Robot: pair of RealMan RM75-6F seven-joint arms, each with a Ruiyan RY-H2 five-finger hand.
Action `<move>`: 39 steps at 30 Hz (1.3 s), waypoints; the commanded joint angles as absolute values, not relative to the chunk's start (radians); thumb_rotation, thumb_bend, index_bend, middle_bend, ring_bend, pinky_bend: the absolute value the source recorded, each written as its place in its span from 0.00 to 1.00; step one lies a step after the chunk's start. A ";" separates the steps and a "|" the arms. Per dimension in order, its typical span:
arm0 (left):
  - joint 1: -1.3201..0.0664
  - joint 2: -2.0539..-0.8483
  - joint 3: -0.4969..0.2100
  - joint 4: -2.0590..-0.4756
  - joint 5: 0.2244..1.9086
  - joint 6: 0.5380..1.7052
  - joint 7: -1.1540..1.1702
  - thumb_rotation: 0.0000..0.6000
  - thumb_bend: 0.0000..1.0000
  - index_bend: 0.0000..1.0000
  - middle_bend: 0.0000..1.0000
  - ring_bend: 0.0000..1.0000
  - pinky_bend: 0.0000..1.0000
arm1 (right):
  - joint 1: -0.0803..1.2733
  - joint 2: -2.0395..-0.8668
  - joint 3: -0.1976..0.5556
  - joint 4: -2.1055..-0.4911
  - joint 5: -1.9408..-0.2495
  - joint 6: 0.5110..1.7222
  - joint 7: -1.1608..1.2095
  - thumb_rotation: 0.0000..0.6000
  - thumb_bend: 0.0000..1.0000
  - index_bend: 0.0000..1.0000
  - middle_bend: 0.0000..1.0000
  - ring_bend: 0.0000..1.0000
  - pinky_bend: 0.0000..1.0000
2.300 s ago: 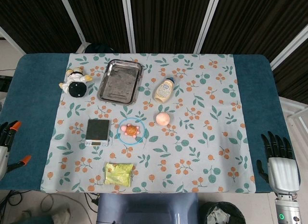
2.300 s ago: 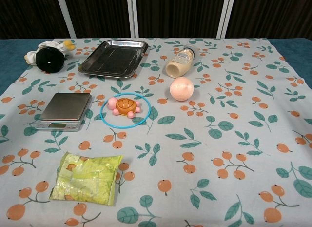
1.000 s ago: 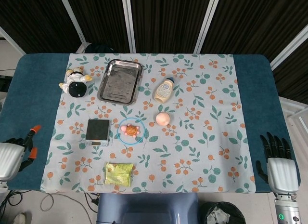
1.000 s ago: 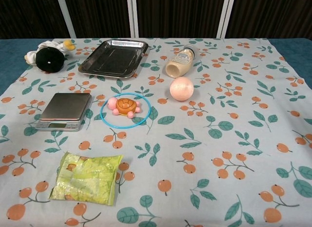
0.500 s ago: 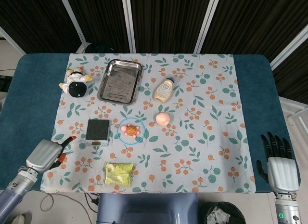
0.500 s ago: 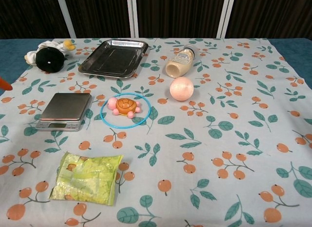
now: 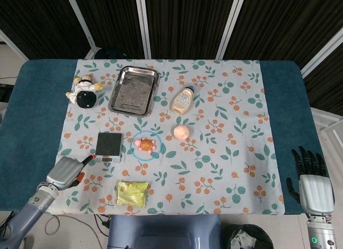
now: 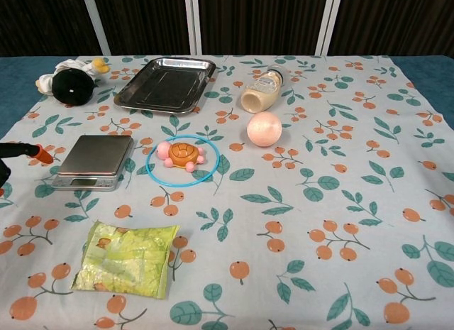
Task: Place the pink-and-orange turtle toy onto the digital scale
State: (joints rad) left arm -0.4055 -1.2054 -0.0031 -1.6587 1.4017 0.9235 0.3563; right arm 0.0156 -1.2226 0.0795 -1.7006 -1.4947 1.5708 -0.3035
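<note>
The glossy pink-and-orange turtle toy point(image 8: 181, 154), domed and rounded, lies inside a thin blue ring point(image 8: 181, 182) just right of the flat, brushed-metal digital scale point(image 8: 95, 160) on the floral cloth point(image 8: 333, 195). The left hand point(image 7: 67, 171) hovers near the scale's front-left corner, grasping nothing, fingers apart. The right hand point(image 7: 312, 183) hovers released at the table edge.

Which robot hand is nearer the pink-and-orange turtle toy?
Left. The left robot hand hovers near the scale's front-left corner, across the scale from the pink-and-orange turtle toy; the right robot hand is off the table's far corner.

Pink-orange turtle point(image 8: 183, 154), silver scale point(image 8: 93, 162), leaf-patterned tablecloth point(image 8: 312, 202)
</note>
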 commanded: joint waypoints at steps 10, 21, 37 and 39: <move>-0.423 -1.253 0.005 -1.616 1.350 0.904 0.385 1.00 0.52 0.15 0.64 0.66 0.67 | 0.015 -1.221 0.080 -1.700 -1.494 1.572 -0.298 1.00 0.50 0.01 0.00 0.01 0.00; -0.423 -1.255 0.027 -1.601 1.346 0.908 0.386 1.00 0.52 0.15 0.63 0.66 0.67 | 0.015 -1.222 0.079 -1.700 -1.495 1.572 -0.301 1.00 0.50 0.01 0.00 0.01 0.00; -0.440 -1.265 0.042 -1.577 1.358 0.900 0.357 1.00 0.52 0.15 0.62 0.66 0.66 | 0.015 -1.221 0.080 -1.700 -1.493 1.572 -0.300 1.00 0.50 0.01 0.00 0.01 0.00; -0.442 -1.266 0.042 -1.575 1.358 0.900 0.353 1.00 0.52 0.15 0.62 0.66 0.65 | 0.016 -1.222 0.080 -1.700 -1.492 1.571 -0.300 1.00 0.50 0.01 0.00 0.01 0.00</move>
State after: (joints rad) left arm -0.4412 -1.2655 0.0422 -1.5753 1.3577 0.9001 0.3541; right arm 0.0155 -1.2216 0.0805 -1.6998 -1.4924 1.5710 -0.3001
